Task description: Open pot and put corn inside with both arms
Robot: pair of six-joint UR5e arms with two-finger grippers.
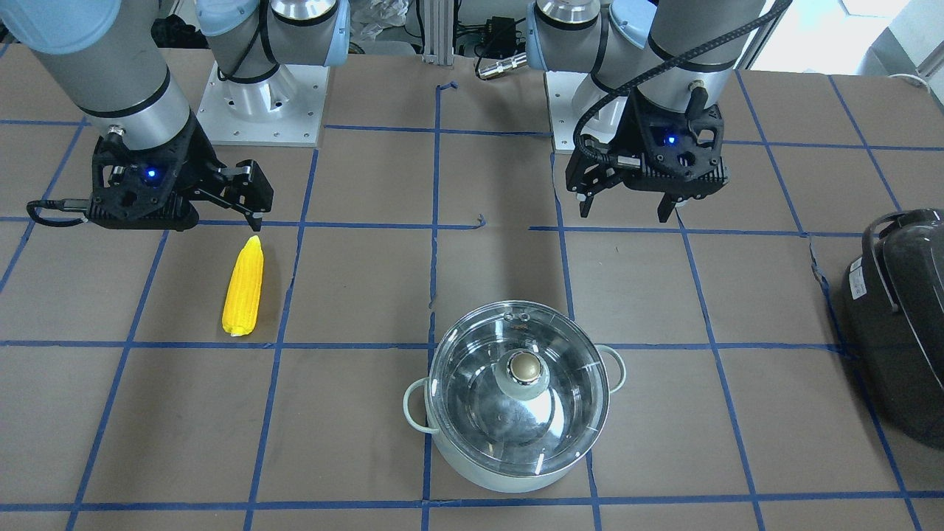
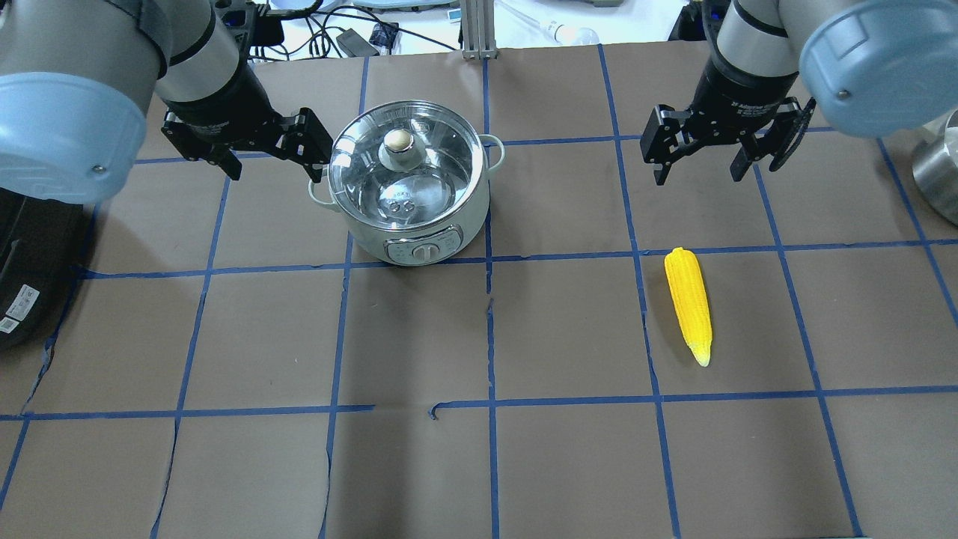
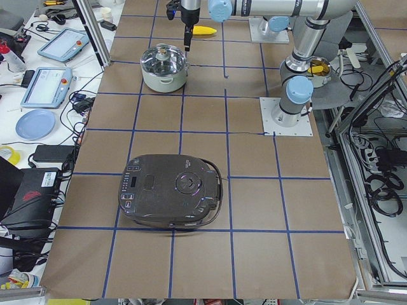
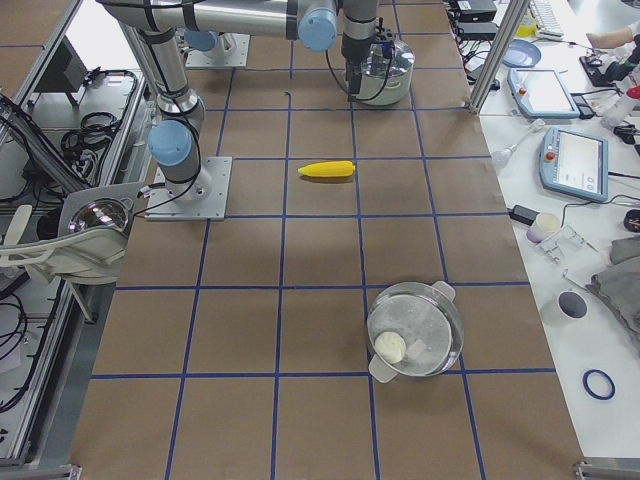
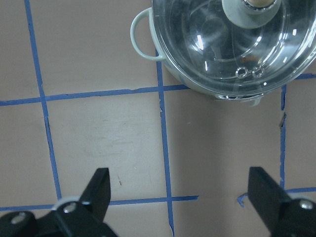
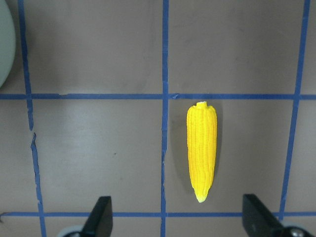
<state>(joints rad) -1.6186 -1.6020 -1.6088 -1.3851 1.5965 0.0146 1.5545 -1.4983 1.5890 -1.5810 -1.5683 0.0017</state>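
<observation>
Though glass-lidded, pot (image 2: 419,217) shiny, pale-walled.

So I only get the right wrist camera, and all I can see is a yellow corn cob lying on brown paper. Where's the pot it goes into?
Observer: The pot stands well apart from the corn, over by the robot's left hand.
Visitor: Is it open already?
Observer: No, its glass lid sits closed on top.
Visitor: And is that left hand holding anything?
Observer: No, it hovers open and empty, touching neither pot nor lid.
</observation>
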